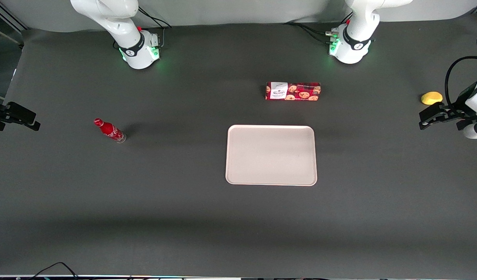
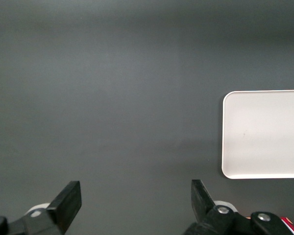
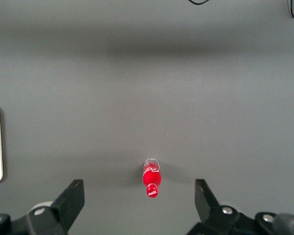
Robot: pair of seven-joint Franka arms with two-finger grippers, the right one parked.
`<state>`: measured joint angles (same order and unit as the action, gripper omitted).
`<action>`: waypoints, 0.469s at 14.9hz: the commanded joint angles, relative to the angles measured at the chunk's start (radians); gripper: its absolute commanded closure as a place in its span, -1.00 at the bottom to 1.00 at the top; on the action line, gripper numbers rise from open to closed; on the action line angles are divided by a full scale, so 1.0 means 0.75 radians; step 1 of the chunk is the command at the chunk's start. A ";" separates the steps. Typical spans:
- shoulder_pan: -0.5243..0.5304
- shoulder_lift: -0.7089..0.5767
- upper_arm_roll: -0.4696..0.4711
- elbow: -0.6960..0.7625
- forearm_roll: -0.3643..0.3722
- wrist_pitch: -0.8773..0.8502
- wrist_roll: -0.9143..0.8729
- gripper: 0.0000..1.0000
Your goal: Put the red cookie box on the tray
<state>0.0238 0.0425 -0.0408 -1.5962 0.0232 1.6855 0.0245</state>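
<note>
Cookie box not yet grasped
Gripper [image 2: 136, 196] hung spread open, empty, well apart from the red cookie box [image 1: 292, 91]; a skewed grasp might miss the tray [image 1: 271, 181].

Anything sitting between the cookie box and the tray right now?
Nothing: the front view shows only bare dark mat between the red cookie box and the tray. The open gripper hangs toward the working arm's end of the table.

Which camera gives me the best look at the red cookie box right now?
The front view: the red cookie box lies whole on the table, farther from the camera than the tray. The left wrist view catches only a red sliver beside the open gripper. The right wrist view misses it.
</note>
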 commanded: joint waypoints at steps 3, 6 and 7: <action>-0.007 0.011 0.005 0.034 0.008 -0.022 0.010 -1.00; -0.009 0.011 0.005 0.034 0.010 -0.024 0.012 -1.00; -0.009 0.011 0.005 0.034 0.010 -0.026 0.014 -1.00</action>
<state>0.0238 0.0425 -0.0409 -1.5962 0.0232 1.6855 0.0246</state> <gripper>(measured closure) 0.000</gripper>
